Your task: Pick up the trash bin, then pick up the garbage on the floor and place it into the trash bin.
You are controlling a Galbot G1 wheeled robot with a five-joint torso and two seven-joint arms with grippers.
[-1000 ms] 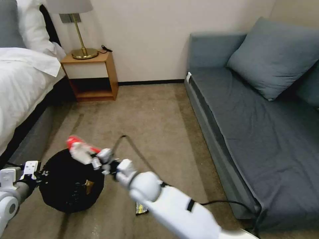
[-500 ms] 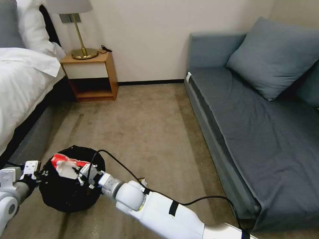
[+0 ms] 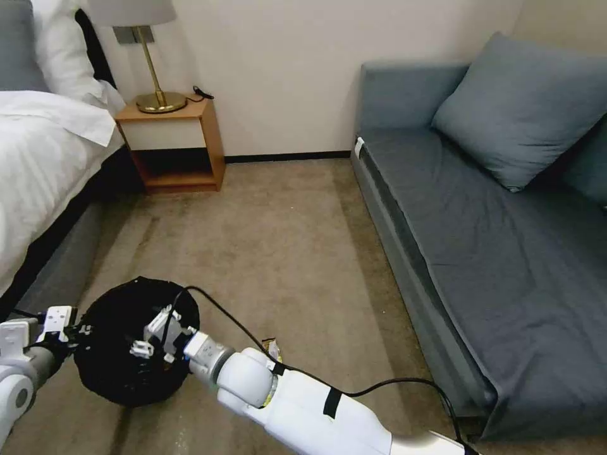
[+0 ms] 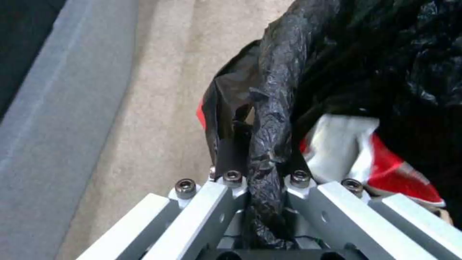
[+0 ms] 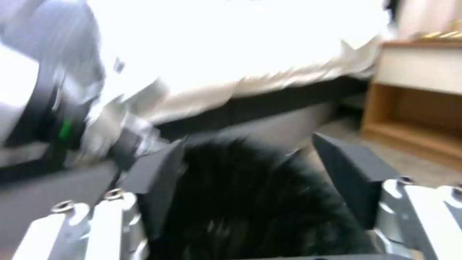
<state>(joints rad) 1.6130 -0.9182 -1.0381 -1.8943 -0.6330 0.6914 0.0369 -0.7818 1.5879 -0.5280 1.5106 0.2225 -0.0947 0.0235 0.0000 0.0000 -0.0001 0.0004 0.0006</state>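
The left gripper has its jaws clamped on the trash bin rim at near left; the right gripper hovers over it, jaws spread and empty.

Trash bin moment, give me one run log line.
left tool: shut on trash bin rim | right tool: open over bin | red-white wrapper: inside bin

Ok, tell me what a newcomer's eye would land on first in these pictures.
First, the trash bin with its glossy black bag, low on the carpet near the bed, with the left gripper shut on its rim. Next, the right gripper, fingers open, over the bin's mouth. The left wrist view shows a red-white wrapper lying inside, and a dark-gold wrapper lies on the floor beside the right arm.
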